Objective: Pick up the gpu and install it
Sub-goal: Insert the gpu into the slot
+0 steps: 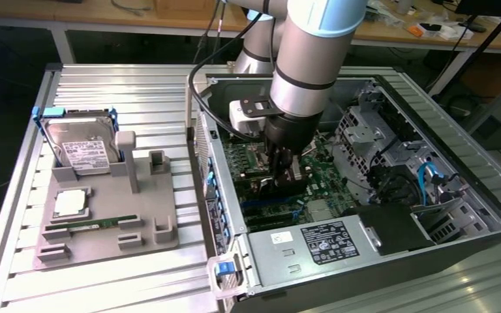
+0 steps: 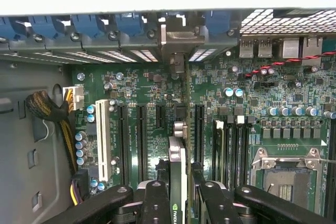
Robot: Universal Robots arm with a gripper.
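Observation:
In the wrist view the gpu [image 2: 177, 169] is seen edge-on, a thin dark card running from between my fingers toward the case's rear wall. Its silvery bracket [image 2: 181, 39] sits at a rear slot opening, between the blue clips. My gripper [image 2: 178, 198] is shut on the gpu, with black fingers [image 2: 156, 199] on either side of the card. The card stands upright over the green motherboard [image 2: 252, 108], between two black expansion slots [image 2: 140, 135]. In the exterior view my gripper [image 1: 284, 171] reaches down inside the open computer case [image 1: 459, 176], holding the dark gpu [image 1: 283, 189] just above the board.
A white slot [image 2: 103, 140], memory slots [image 2: 231, 145] and the CPU socket [image 2: 286, 174] flank the card, and a cable bundle [image 2: 47, 114] lies at the case side. Outside the case, a grey fixture [image 1: 102, 222] holds a hard drive [image 1: 81, 149] and a green memory stick [image 1: 89, 225]. The power supply [image 1: 320, 242] fills the near corner.

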